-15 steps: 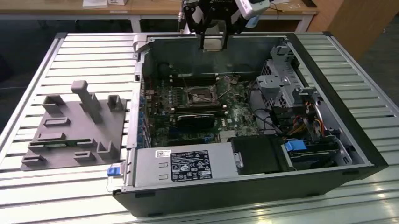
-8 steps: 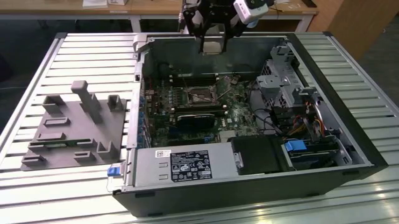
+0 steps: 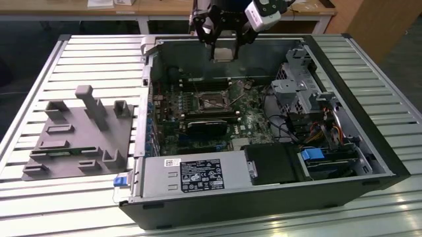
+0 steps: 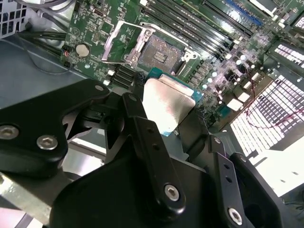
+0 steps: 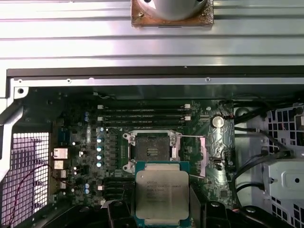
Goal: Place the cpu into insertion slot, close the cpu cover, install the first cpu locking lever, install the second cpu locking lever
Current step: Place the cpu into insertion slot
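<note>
- The gripper (image 3: 224, 48) hung over the far side of the open case (image 3: 386, 163).
- Its jaws were closed on two opposite edges of the cpu (image 3: 224, 54) (image 4: 168, 107) (image 5: 162, 192), holding it in the air.
- The slot (image 3: 212, 101) (image 4: 159, 52) (image 5: 151, 151) lay bare on the green board (image 5: 76, 156), apart from the cpu.
- The cover (image 4: 110, 45) stood swung open beside the slot.

Soft even light, slatted worktop (image 3: 86, 54) bright, case (image 3: 277, 197) interior dim and shadowed, white glare on the cpu (image 4: 166, 107) in the second wrist view
</note>
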{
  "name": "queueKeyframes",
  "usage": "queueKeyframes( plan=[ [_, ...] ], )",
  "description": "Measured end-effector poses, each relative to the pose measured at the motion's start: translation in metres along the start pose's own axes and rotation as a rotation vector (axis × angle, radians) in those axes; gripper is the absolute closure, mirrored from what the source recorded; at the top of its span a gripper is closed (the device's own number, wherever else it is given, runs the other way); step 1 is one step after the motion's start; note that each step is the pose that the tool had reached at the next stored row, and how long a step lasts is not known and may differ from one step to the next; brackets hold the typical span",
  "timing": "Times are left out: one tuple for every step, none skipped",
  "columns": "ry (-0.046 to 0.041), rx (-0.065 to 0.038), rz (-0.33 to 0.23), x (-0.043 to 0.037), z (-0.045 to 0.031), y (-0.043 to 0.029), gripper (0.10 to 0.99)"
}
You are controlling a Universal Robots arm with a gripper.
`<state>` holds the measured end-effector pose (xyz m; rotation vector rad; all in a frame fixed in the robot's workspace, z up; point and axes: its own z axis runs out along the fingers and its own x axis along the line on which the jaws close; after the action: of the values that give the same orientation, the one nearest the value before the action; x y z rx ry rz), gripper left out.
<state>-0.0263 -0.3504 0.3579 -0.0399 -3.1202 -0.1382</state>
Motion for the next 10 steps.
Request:
queueKeyframes(
  plan=[
    [0.0000,0.000,0.000,0.0000,0.0018,-0.0002,0.549],
    [0.0000,0.000,0.000,0.0000,0.0036,-0.0003,0.549],
    [0.0000,0.000,0.000,0.0001,0.0054,-0.0005,0.549],
    [0.0000,0.000,0.000,0.0001,0.0072,-0.0006,0.549],
    [0.0000,0.000,0.000,0.0000,0.0090,-0.0008,0.549],
    [0.0000,0.000,0.000,0.0000,0.0108,-0.0010,0.549],
    [0.0000,0.000,0.000,0.0000,0.0126,-0.0011,0.549],
    [-0.0001,0.000,0.000,0.0001,0.0144,-0.0013,0.549],
    [-0.0001,0.000,0.000,0.0003,0.0163,-0.0015,0.549],
    [0.0000,0.000,0.000,0.0003,0.0181,-0.0016,0.549]
  ],
)
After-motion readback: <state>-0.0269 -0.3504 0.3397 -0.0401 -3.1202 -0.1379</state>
